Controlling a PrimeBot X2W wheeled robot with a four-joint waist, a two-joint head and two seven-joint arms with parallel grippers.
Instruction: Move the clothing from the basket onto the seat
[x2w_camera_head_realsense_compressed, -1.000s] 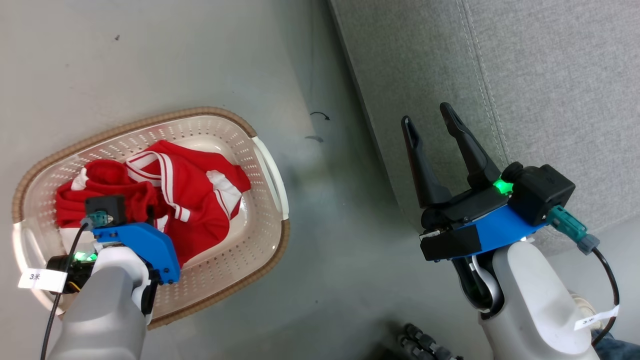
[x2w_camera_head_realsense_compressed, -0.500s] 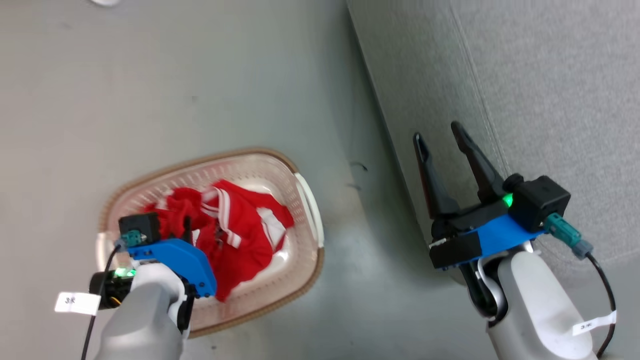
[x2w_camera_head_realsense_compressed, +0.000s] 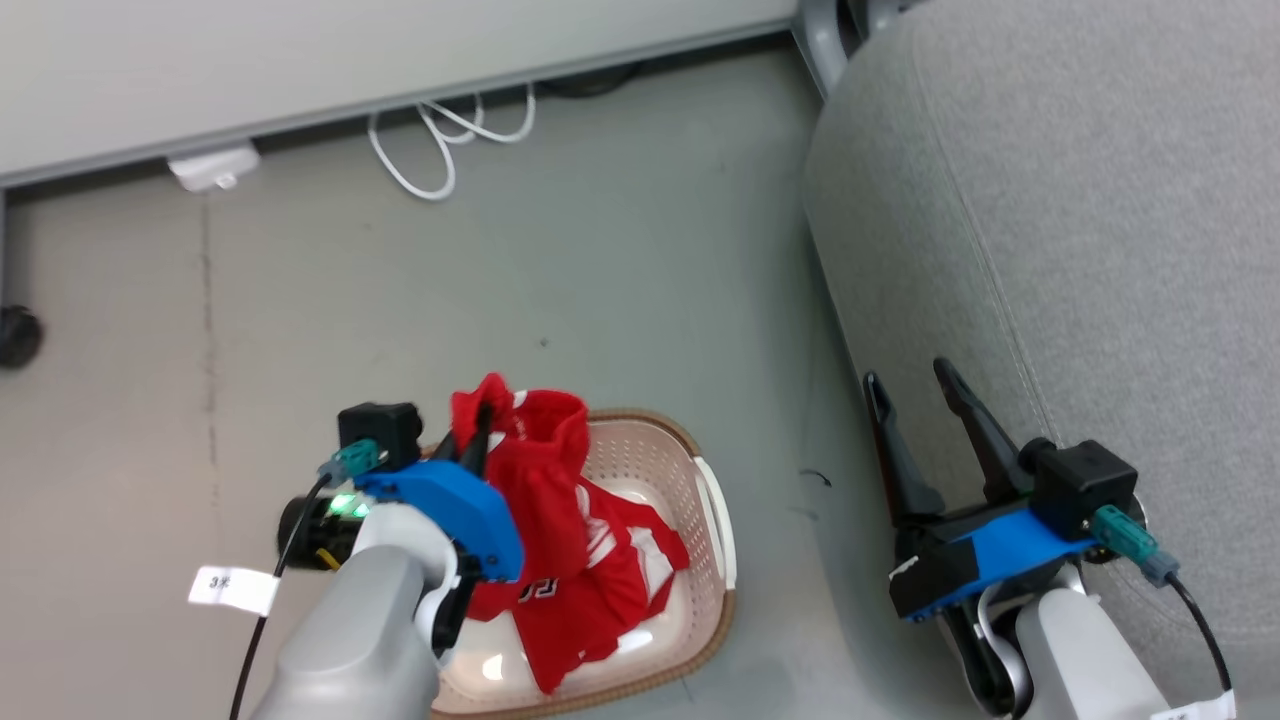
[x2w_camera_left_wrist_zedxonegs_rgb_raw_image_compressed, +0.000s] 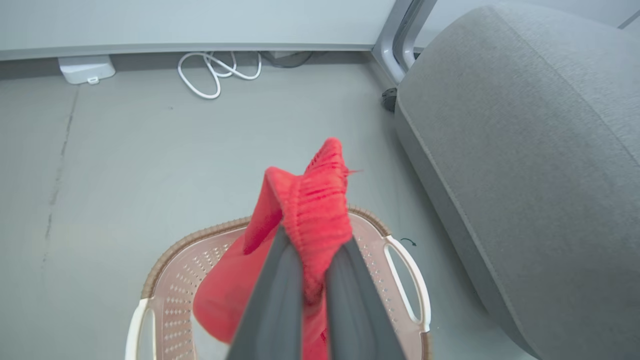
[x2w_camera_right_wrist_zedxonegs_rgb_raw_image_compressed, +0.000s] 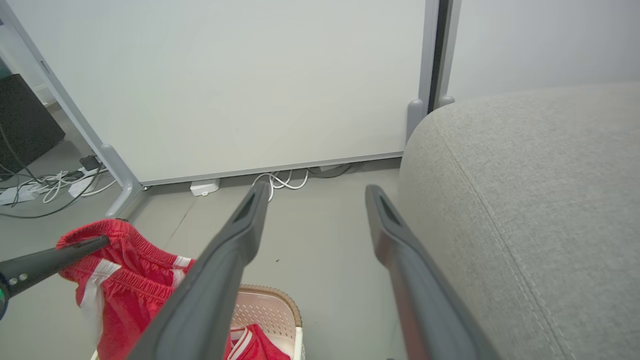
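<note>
My left gripper (x2w_camera_head_realsense_compressed: 478, 425) is shut on the waistband of a red piece of clothing (x2w_camera_head_realsense_compressed: 540, 470), which hangs from it above the basket (x2w_camera_head_realsense_compressed: 715, 600). In the left wrist view the red fabric (x2w_camera_left_wrist_zedxonegs_rgb_raw_image_compressed: 315, 200) bunches over the closed fingers. More red clothing with white stripes (x2w_camera_head_realsense_compressed: 630, 560) lies inside the cream basket. The grey seat (x2w_camera_head_realsense_compressed: 1100, 250) fills the right side. My right gripper (x2w_camera_head_realsense_compressed: 905, 372) stands open and empty beside the seat's edge. The right wrist view shows its spread fingers (x2w_camera_right_wrist_zedxonegs_rgb_raw_image_compressed: 235, 235), the hanging clothing (x2w_camera_right_wrist_zedxonegs_rgb_raw_image_compressed: 130, 280) and the seat (x2w_camera_right_wrist_zedxonegs_rgb_raw_image_compressed: 525, 200).
A white cable (x2w_camera_head_realsense_compressed: 440, 150) and a white adapter (x2w_camera_head_realsense_compressed: 212, 166) lie on the grey floor by the wall panel (x2w_camera_head_realsense_compressed: 350, 50). A grey metal post foot (x2w_camera_head_realsense_compressed: 820, 30) stands at the seat's far corner. A dark caster (x2w_camera_head_realsense_compressed: 15, 335) sits at the far left.
The head camera has tilted up, so the whole picture shifted. My left gripper has risen out of the basket, lifting a red garment with it. The right gripper stays open.
</note>
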